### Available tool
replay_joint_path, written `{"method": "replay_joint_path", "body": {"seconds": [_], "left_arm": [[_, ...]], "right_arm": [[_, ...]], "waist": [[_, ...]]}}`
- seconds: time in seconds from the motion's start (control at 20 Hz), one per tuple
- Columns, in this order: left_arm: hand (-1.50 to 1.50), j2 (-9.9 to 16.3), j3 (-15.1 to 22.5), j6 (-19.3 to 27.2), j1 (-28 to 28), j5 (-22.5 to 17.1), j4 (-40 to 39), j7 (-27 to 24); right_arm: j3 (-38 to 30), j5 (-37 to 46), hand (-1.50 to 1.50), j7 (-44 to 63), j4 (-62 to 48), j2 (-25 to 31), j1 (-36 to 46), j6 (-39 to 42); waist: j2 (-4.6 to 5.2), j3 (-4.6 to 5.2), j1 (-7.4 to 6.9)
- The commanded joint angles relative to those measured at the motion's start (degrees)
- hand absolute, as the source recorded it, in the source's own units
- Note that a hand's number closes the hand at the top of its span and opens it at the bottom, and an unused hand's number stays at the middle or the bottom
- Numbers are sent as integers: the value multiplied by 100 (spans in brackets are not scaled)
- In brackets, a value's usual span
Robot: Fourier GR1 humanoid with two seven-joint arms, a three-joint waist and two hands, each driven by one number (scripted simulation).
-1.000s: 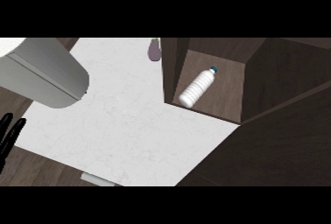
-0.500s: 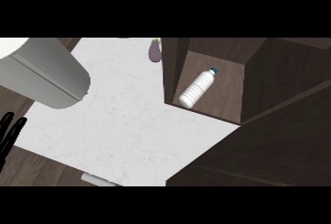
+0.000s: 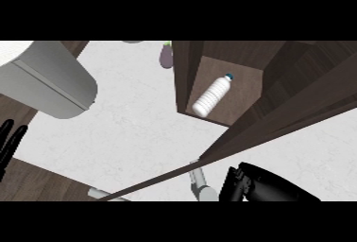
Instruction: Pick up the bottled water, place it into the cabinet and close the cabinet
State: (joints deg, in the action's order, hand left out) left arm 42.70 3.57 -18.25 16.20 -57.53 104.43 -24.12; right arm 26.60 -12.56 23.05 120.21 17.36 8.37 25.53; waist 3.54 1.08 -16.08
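The right hand (image 3: pixel 261 186) was seen low beside the cabinet door (image 3: pixel 279 123), its grip impossible to tell, the bottled water (image 3: pixel 211 95) lying inside the cabinet (image 3: pixel 188 75), while the left hand (image 3: pixel 8 144) was held open, touching nothing.

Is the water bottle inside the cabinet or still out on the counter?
Inside. The bottled water lies on its side within the cabinet walls, off the white counter.

I can read no text, label, brand or number anywhere; the bottle (image 3: pixel 212 96) lying in my cabinet (image 3: pixel 187 75) looks plain white; its cap is dark, with no lettering I can make out.
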Motion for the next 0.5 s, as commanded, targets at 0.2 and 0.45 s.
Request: {"method": "replay_joint_path", "body": {"seconds": [0.2, 0.45], "left_arm": [[-150, 45, -147, -7, -18, -109, -162, 33], [-150, -124, -63, -41, 106, -39, -293, -71]], "right_arm": [[-470, 353, 150, 778, -1779, -1229, 1861, -1112], [-1061, 867, 150, 831, -2959, -1711, 3025, -1975]], "waist": [[-100, -51, 153], [-117, -58, 308]]}}
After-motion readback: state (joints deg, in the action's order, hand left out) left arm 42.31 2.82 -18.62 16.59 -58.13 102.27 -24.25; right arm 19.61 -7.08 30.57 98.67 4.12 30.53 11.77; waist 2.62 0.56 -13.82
